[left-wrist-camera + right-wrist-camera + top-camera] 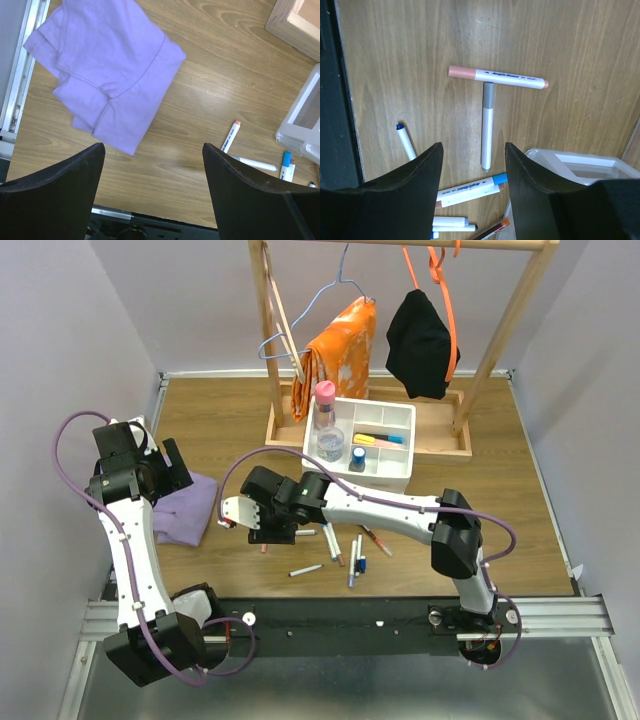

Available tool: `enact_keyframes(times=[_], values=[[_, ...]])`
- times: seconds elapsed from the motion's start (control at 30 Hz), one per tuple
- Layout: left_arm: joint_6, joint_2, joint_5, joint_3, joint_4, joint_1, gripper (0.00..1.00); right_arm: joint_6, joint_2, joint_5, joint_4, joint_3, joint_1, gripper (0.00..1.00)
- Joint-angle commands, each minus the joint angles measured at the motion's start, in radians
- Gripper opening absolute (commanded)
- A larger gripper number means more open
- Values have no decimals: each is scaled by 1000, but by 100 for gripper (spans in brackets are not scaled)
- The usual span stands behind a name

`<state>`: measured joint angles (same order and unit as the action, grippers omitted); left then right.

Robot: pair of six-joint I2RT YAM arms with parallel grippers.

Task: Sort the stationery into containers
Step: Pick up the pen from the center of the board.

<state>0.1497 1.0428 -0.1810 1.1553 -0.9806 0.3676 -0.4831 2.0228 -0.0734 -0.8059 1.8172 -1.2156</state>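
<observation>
nearest us, loose pens [345,558] are lying scattered on the desk [520,530]. the danger is the pink-capped marker [497,77] lying across the far tip of the grey-capped pen [488,127]: a careless pinch could be dragging both. the right jaws are hovering partly open over that grey-capped pen, holding nothing. off left, the left jaws are gaping wide above the purple cloth [107,75], empty. farthest back, the tray [385,478] is waiting, bottles [327,435] standing inside.

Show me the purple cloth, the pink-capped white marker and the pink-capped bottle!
Crumpled purple cloth [110,70], left wrist view, middle of the fabric.
Pink-capped white marker [498,78], right wrist view, white barrel.
Clear pink-capped plastic bottle [324,420], top external view, clear body.
</observation>
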Motion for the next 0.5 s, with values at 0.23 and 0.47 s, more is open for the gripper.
enact_keyframes(times=[0.23,0.47], values=[[10,-26,-29,38,-30,4,89,-15,161,24,20,67,1,54],[-10,-17,-18,53,-43,-9,89,-25,249,15,11,109,42,50]])
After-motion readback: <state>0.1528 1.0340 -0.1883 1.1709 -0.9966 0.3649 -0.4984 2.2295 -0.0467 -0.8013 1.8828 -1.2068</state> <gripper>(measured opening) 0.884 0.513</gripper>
